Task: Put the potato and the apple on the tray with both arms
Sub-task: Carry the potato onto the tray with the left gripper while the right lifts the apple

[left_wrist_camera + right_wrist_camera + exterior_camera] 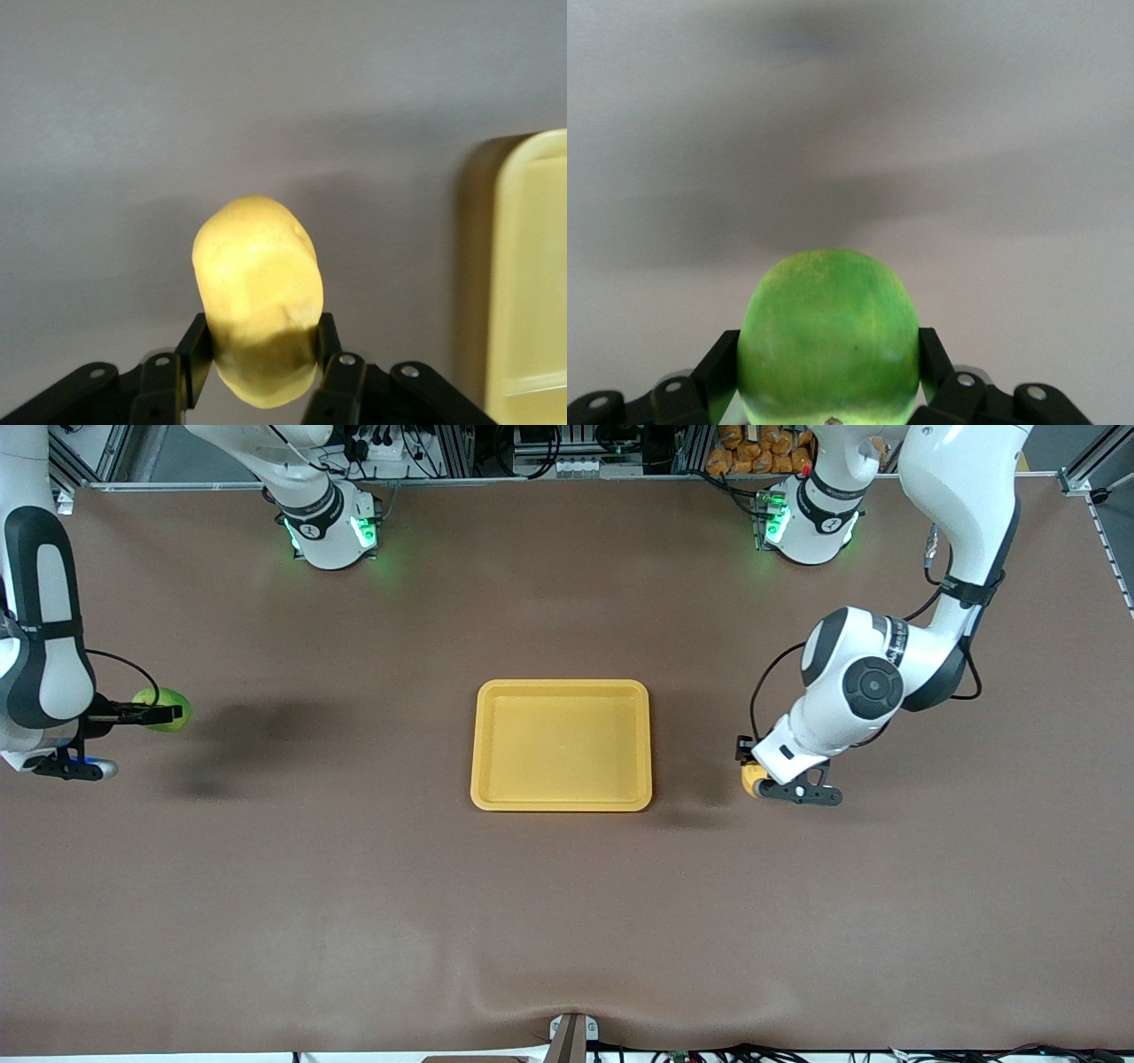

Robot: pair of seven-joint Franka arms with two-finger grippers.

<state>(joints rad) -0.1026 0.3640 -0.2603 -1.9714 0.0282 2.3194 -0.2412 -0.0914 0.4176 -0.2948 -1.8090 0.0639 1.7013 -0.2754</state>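
The yellow-orange tray (563, 687) lies flat mid-table with nothing on it. My right gripper (174, 712) is shut on the green apple (166, 724) and holds it above the table toward the right arm's end, its shadow falling on the brown cloth. In the right wrist view the apple (828, 310) fills the space inside the gripper (828, 354). My left gripper (749, 769) is shut on the yellow potato (752, 783) well above the table, beside the tray toward the left arm's end. In the left wrist view the potato (257, 266) sits in the gripper (262, 341), with the tray's rim (518, 274) close by.
A brown cloth (567, 921) covers the whole table. The two green-lit arm bases (332, 531) (806, 527) stand along the table's edge farthest from the front camera. A small bracket (571, 1036) sticks up at the nearest edge.
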